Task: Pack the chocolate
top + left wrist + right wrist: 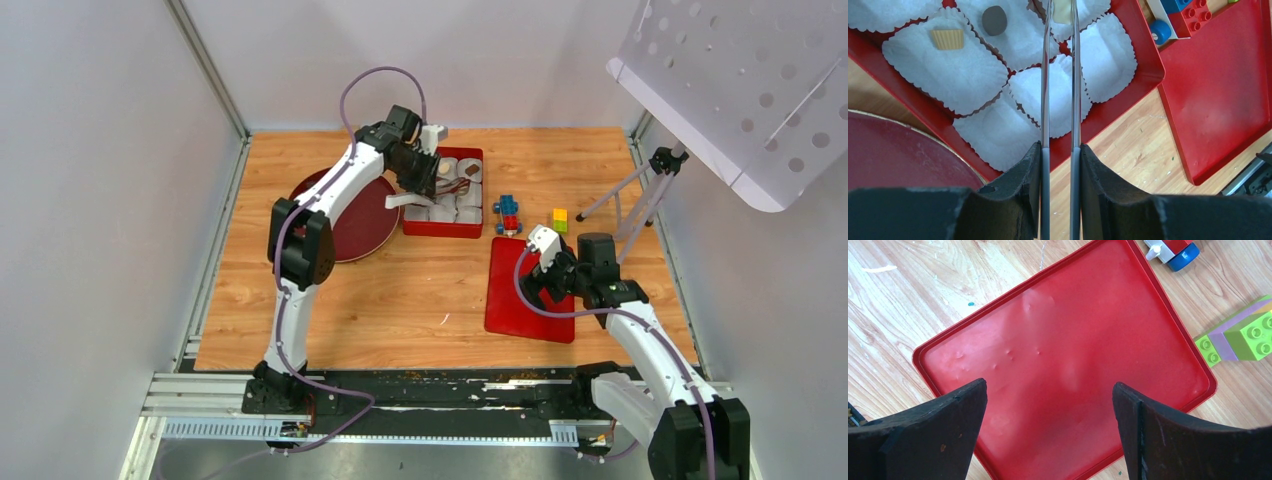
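The left pincer (1059,148) was squeezed onto a pair of thin metal tongs (1075,75). Its two black fingers (1018,170) pressed the tongs from both sides, with only a small gap between the two metal sticks. The tongs reached out over a red box (1148,75) full of white paper cups (963,75). At the far end of the tongs, a pale lump of chocolate (1062,11) showed between the sticks. The picture edge cut off the tips, so it was hard to tell if the lump was pinched or just lay in the cup under it.

Several more pieces sat in the box. A tan chocolate (947,38) lay in one cup, and a dark chocolate (994,20) lay in the cup next to it. The other cups near the tongs had nothing in them. A round dark red plate (898,150) lay just beside the box.

The right pincer (1048,410) had its fingers wide apart and held nothing. It hung over a flat red tray (1073,340) on the wooden table (923,290). A green block (1248,332) lay just beside the tray, and a toy car (1178,250) was partly cut off at the top. From above, the left arm hid part of the box.
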Robot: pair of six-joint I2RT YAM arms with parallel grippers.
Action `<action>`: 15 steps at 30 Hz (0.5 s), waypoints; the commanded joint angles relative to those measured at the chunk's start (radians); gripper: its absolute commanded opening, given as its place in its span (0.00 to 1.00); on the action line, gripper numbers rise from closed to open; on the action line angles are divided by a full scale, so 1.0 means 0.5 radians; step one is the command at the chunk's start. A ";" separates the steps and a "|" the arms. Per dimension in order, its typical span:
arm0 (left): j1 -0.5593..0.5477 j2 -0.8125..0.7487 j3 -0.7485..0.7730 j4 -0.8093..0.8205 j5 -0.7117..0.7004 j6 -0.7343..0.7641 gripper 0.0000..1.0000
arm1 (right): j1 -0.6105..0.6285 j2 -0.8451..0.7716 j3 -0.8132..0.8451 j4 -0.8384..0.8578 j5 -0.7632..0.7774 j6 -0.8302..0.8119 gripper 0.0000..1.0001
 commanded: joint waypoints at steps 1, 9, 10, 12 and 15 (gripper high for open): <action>-0.007 0.050 0.131 0.106 0.097 -0.030 0.18 | -0.010 0.005 0.009 0.038 -0.012 -0.016 0.96; -0.008 0.116 0.178 0.121 0.089 -0.030 0.28 | -0.009 0.031 0.022 0.024 -0.012 -0.025 0.96; -0.008 0.122 0.180 0.122 0.092 -0.031 0.30 | -0.010 0.033 0.023 0.025 -0.012 -0.028 0.96; -0.008 0.127 0.184 0.124 0.104 -0.032 0.34 | -0.009 0.039 0.021 0.030 -0.012 -0.026 0.96; -0.010 0.130 0.187 0.129 0.132 -0.031 0.40 | -0.010 0.046 0.019 0.035 -0.012 -0.028 0.96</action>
